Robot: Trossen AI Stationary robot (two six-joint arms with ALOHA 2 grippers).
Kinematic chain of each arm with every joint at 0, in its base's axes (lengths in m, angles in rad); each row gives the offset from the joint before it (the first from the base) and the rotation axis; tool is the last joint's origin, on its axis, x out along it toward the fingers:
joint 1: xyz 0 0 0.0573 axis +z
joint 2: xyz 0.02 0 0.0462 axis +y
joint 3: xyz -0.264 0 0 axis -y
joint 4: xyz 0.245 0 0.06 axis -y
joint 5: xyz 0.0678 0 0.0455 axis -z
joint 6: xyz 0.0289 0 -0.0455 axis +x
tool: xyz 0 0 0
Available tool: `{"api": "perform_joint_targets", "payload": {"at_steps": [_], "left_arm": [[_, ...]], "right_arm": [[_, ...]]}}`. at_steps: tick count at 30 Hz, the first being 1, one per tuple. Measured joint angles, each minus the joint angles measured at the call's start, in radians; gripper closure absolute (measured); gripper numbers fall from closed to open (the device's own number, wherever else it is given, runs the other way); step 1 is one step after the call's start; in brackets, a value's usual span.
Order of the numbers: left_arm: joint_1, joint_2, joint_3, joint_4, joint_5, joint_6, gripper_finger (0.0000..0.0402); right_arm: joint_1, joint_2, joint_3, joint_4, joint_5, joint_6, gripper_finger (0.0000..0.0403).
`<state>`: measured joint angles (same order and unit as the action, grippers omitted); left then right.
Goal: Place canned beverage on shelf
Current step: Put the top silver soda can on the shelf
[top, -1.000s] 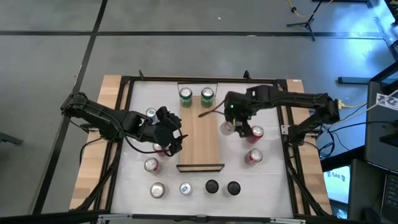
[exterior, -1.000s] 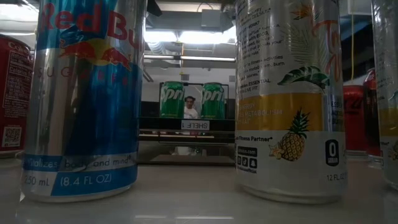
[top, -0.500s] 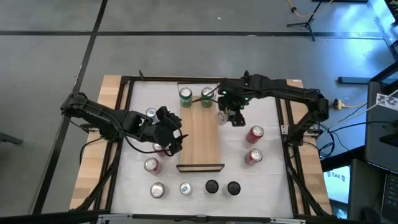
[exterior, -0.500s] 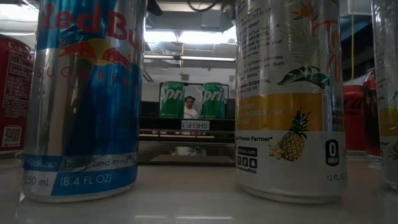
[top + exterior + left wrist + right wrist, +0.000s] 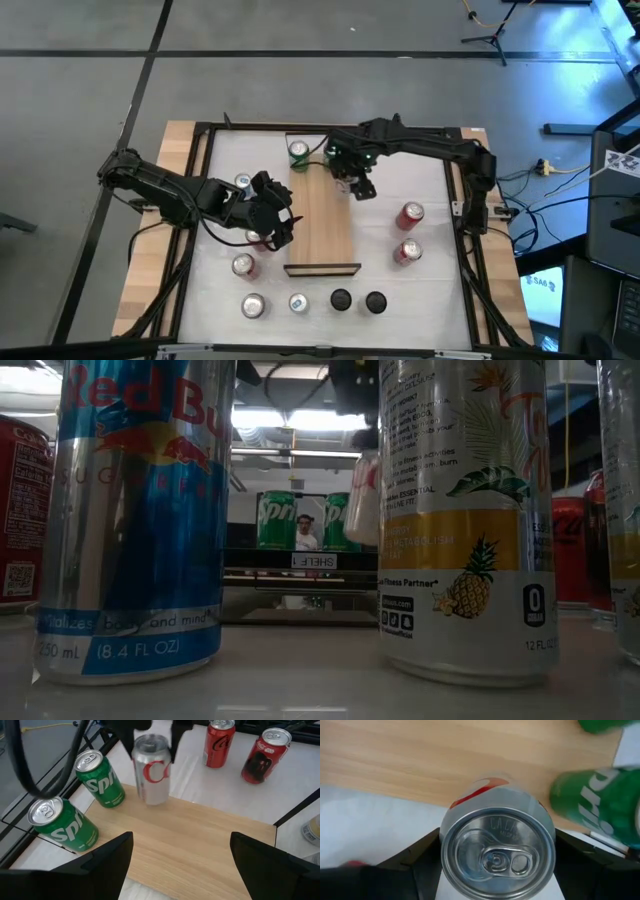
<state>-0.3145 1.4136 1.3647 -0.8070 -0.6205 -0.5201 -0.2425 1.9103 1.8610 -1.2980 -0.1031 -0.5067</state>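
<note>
The shelf (image 5: pixel 322 215) is a light-wood plank in the middle of the table. Two green cans (image 5: pixel 100 777) (image 5: pixel 62 825) stand at its far end. My right gripper (image 5: pixel 350 178) is shut on a silver can with a red letter (image 5: pixel 152 770). It hangs over the shelf's far right part, next to the right-hand green can (image 5: pixel 595 805). The low view shows this can (image 5: pixel 362 500) half hidden behind a near can. My left gripper (image 5: pixel 275 215) waits open at the shelf's left edge, nothing between its fingers (image 5: pixel 105 865). My right gripper pinches the silver can's upper wall just below the rim (image 5: pixel 445 852), one finger (image 5: pixel 422 852) on each opposite side. The fingers come from above, pointing down. The can hangs below them nearly upright, lifted clear over the shelf's right edge.
Two red cans (image 5: pixel 410 213) (image 5: pixel 407 250) stand on the white table right of the shelf. More cans (image 5: pixel 243 182) (image 5: pixel 243 265) stand left of it, and a row of several (image 5: pixel 298 303) along the near edge. Most of the shelf's wood is bare.
My right gripper has carried the silver can from over the table right of the shelf toward the far edge and the left. It now stands over the shelf beside the green cans. The can has stayed upright in the hold.
</note>
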Motion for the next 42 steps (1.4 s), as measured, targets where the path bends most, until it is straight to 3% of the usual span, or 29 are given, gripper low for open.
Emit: {"api": "perform_joint_targets", "payload": {"at_steps": [8,42], "left_arm": [[0.0,0.0,0.0,0.0,0.0,0.0,0.0079],[0.0,0.0,0.0,0.004,0.001,0.007,0.0079]], "right_arm": [[-0.056,0.04,-0.001,0.003,0.004,0.0,0.0107],[-0.053,0.071,-0.002,0.078,-0.021,-0.076,0.0107]]}}
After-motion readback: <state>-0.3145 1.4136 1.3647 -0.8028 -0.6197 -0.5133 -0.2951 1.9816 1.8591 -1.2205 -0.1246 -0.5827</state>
